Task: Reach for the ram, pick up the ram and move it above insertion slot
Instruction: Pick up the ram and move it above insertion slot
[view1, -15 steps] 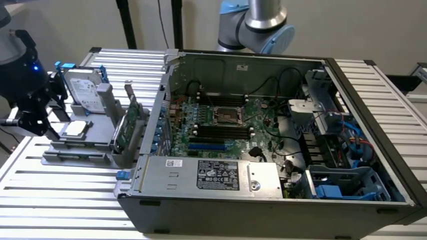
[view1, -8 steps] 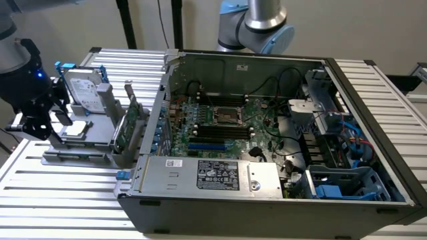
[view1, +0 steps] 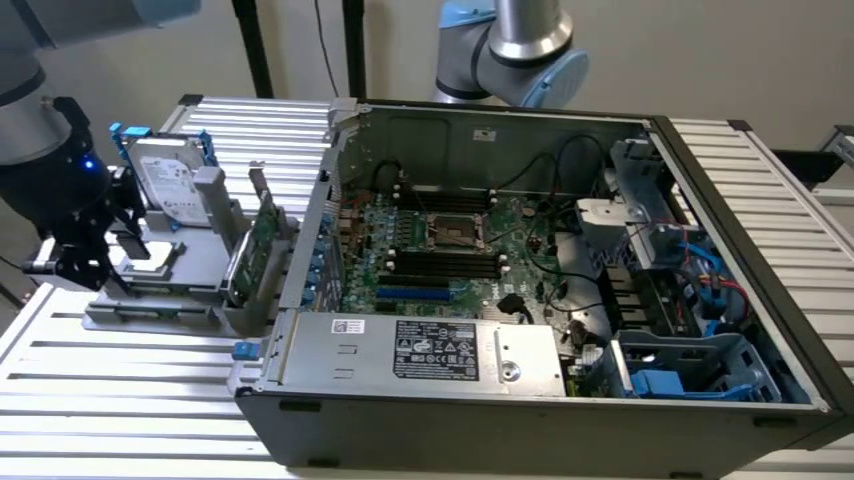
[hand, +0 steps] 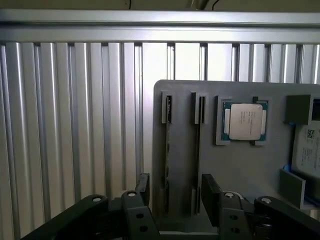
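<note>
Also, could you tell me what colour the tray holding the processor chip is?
The tray is plain grey; the wrist view shows it best.

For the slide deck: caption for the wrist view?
Open gripper over the gray fixture, fingers either side of the edge-on ram, CPU in its pocket nearby.

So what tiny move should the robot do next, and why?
Probably ease the tool straight down. Its fingers are open and sit either side of a ram stick standing on edge in the grey holder, so it looks lined up but isn't gripping anything yet.
</note>
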